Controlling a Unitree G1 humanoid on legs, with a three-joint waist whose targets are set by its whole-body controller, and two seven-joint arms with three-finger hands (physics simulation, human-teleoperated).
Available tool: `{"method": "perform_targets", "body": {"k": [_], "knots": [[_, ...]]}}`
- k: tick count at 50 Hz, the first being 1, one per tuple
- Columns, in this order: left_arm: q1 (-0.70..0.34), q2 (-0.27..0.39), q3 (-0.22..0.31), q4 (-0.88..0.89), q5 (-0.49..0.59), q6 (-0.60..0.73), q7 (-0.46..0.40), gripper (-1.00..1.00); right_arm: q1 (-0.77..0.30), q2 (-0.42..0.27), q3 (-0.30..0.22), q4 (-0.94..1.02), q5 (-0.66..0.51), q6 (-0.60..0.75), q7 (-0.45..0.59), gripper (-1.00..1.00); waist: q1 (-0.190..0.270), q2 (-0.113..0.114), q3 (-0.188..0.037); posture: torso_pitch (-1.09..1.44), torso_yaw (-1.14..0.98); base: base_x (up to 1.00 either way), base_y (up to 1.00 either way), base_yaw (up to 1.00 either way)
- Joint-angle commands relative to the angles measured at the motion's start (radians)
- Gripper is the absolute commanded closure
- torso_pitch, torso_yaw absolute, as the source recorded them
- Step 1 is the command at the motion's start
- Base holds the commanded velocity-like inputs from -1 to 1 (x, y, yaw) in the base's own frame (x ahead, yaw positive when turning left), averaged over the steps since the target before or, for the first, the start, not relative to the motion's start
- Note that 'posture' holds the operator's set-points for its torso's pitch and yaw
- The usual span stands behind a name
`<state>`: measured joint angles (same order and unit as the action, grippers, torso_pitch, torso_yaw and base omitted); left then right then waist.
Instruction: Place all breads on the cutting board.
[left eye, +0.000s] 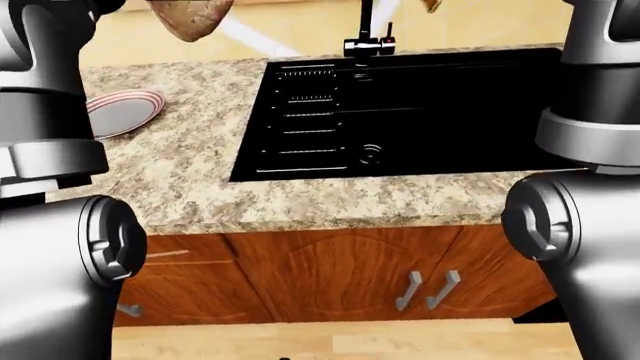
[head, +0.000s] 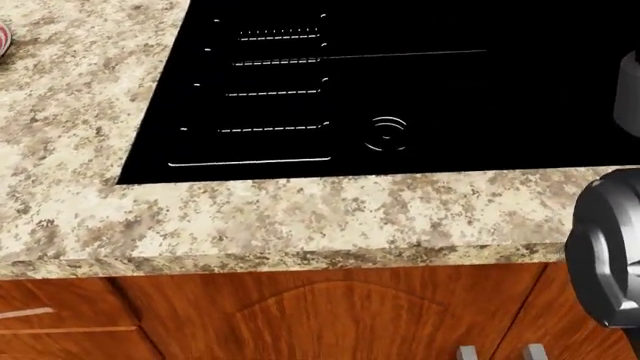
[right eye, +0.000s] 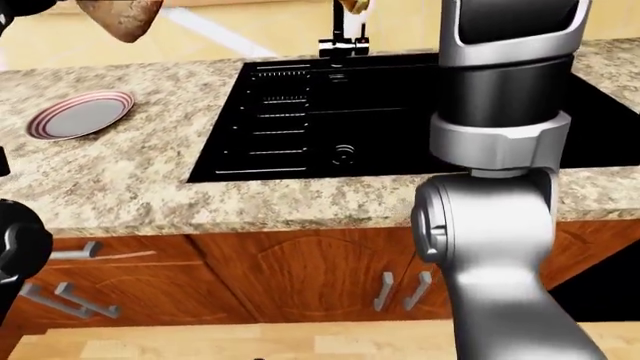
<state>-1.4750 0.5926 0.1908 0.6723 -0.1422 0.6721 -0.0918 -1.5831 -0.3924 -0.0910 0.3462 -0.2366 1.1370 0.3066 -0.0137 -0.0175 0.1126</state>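
Left-eye view is filled across its middle by a black sink (left eye: 420, 112) set in the granite counter (left eye: 190, 165), with a faucet (left eye: 368, 34) at the top and a striped plate (left eye: 120, 112) at left. A brown bread (left eye: 195, 16) is seen at the upper left, raised near the left arm; whether it is gripped cannot be told, since neither hand is shown. No cutting board is visible. Carrying appears to be in hand; next, the board must be found.

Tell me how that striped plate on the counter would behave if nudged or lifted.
The striped plate lies flat on the speckled counter, so it would probably slide, not tip. Its shallow, low rim likely offers little to grip. It looks ceramic, so probably stiff and breakable.
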Motion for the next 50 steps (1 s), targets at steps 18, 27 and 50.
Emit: {"method": "perform_targets", "body": {"k": [18,27,50], "knots": [[-0.019,0.019,0.013,-0.038,-0.003,-0.020,0.009,0.17,-0.030,-0.005,0.001,-0.051,0.001,-0.013,0.006,1.00,0.011,0.099,-0.097,0.00,0.00,0.00,-0.26,0.00],[-0.016,0.021,0.014,-0.034,-0.005,-0.026,0.009,0.17,-0.030,-0.004,0.004,-0.049,-0.002,-0.013,0.009,1.00,0.021,0.033,-0.095,0.00,0.00,0.00,-0.50,0.00],[-0.033,0.020,0.012,-0.021,-0.007,-0.027,0.013,0.15,-0.051,-0.012,0.005,-0.011,-0.018,-0.034,0.022,1.00,0.013,0.099,-0.110,0.00,0.00,0.00,-0.63,0.00]]}}
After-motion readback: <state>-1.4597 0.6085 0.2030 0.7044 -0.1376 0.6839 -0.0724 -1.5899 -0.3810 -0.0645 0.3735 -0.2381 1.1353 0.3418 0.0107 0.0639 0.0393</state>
